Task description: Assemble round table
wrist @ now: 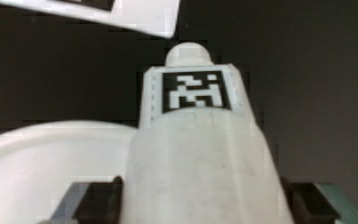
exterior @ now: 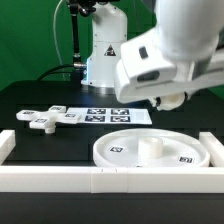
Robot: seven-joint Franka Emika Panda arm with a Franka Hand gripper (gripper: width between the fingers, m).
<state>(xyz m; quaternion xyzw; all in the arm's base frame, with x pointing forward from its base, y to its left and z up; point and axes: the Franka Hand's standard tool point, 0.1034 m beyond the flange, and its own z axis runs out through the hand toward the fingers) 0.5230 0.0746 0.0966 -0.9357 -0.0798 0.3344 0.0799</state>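
Note:
In the wrist view the short cylindrical leg (wrist: 194, 140), white with a square tag near its tip, stands between my dark fingers (wrist: 91, 200), which press on both of its sides. My gripper (wrist: 197, 208) is shut on it. Part of the large rimmed disc (wrist: 43, 160) shows beside the leg. In the exterior view the disc (exterior: 115, 152) lies at the front with a raised stub at its middle. My gripper (exterior: 168, 100) hangs above the disc's far right, and the hand hides most of the leg. The cross-shaped foot piece (exterior: 45, 118) lies flat at the left.
The marker board (exterior: 105, 114) lies behind the disc. Long white bars (exterior: 60, 180) border the front, with ends at the left (exterior: 6, 148) and right (exterior: 214, 150). A white piece (wrist: 131, 15) shows beyond the leg's tip. The robot base (exterior: 100, 55) stands at the back.

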